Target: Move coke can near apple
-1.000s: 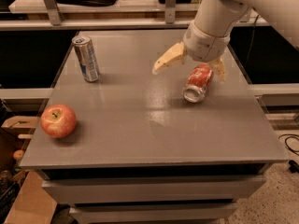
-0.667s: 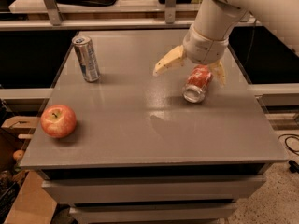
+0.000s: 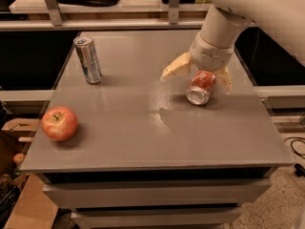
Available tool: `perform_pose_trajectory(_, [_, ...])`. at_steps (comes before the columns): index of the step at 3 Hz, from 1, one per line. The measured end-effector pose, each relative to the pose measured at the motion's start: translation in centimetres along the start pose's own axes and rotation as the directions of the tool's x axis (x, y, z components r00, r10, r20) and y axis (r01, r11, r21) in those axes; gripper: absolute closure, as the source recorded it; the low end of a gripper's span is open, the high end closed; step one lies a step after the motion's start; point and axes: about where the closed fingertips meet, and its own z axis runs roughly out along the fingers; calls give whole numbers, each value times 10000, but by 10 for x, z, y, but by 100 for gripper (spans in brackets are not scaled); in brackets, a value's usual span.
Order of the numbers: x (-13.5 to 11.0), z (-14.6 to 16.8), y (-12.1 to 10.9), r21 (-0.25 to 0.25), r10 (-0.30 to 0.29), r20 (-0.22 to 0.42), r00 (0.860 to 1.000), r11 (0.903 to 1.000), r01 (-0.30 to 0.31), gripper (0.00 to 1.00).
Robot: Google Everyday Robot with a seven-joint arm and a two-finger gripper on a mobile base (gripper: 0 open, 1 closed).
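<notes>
The red coke can (image 3: 201,86) lies on its side on the grey table (image 3: 143,137), at the right of the middle, with its silver end facing the front. My gripper (image 3: 196,82) hangs over it, open, with one tan finger (image 3: 175,67) out to the can's left and the other (image 3: 224,78) close by its right side. The fingers straddle the can without closing on it. The red apple (image 3: 59,123) with yellowish patches sits near the table's front left corner, far from the can.
A slim silver-and-blue can (image 3: 88,59) stands upright at the back left of the table. A shelf rail (image 3: 143,24) runs behind the table. Cardboard boxes (image 3: 19,209) sit on the floor at the lower left.
My gripper has sunk slightly around the coke can. The can, the apple and the slim can have not moved.
</notes>
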Motion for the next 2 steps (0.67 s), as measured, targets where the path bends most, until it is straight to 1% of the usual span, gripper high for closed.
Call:
perform_pose_trajectory(1, [-5,8,-9,120,-36,-59,10000,9999,37,19])
perform_pose_trajectory(2, [-11,9,-14,269,-231,-14,9997,9994,231,42])
